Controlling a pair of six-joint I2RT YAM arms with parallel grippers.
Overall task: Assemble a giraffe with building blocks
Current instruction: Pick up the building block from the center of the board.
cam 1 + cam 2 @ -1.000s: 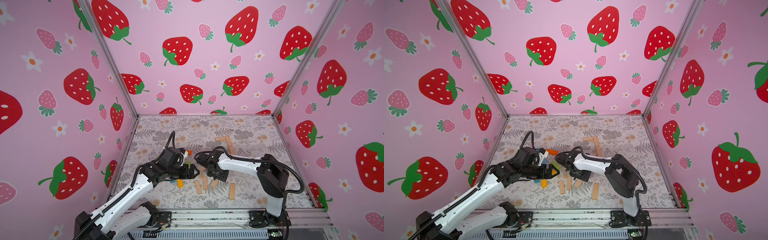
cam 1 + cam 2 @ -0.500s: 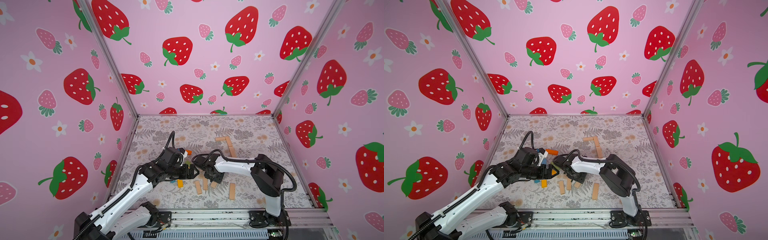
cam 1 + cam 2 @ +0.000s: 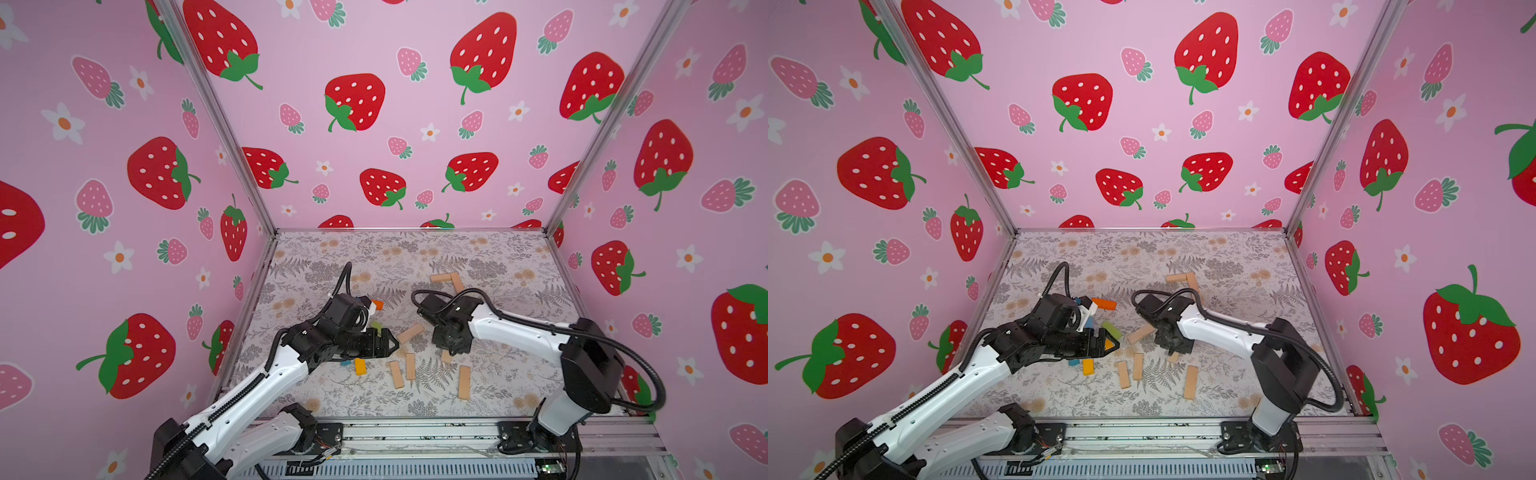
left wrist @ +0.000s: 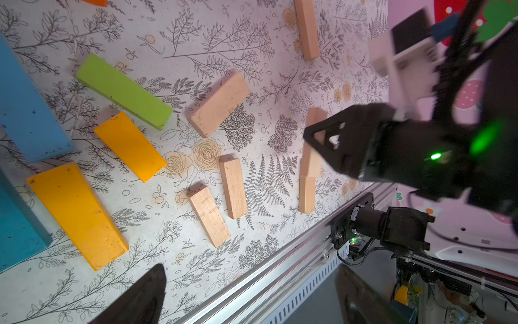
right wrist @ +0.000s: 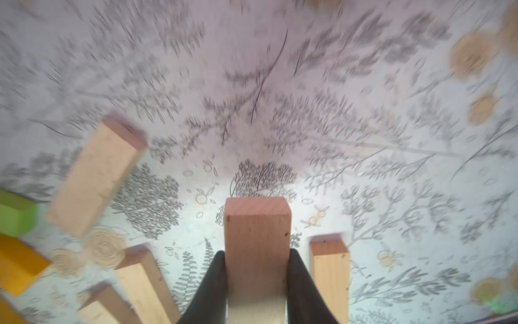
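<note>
1. The right fingers [image 5: 207, 283] are clenched on a plain tan rectangular wooden bar [image 5: 257, 224]. The bar's free end projects past the fingertips toward the floral-printed worktop [image 3: 498, 266].
2. The held bar is near the worktop's middle, close to several loose tan wooden bars [image 3: 409, 365] lying flat.
3. The left fingers [image 4: 140, 297] are spread wide and grasp nothing.
4. Near the left fingers lie a green painted bar [image 4: 123, 91], two yellow painted bars [image 4: 130, 146] and blue painted blocks [image 4: 28, 106].
5. An orange painted bar [image 3: 1104, 304] lies beside the left arm's wrist.
6. Two further tan bars [image 3: 442, 277] lie nearer the back wall, meeting at a corner.
</note>
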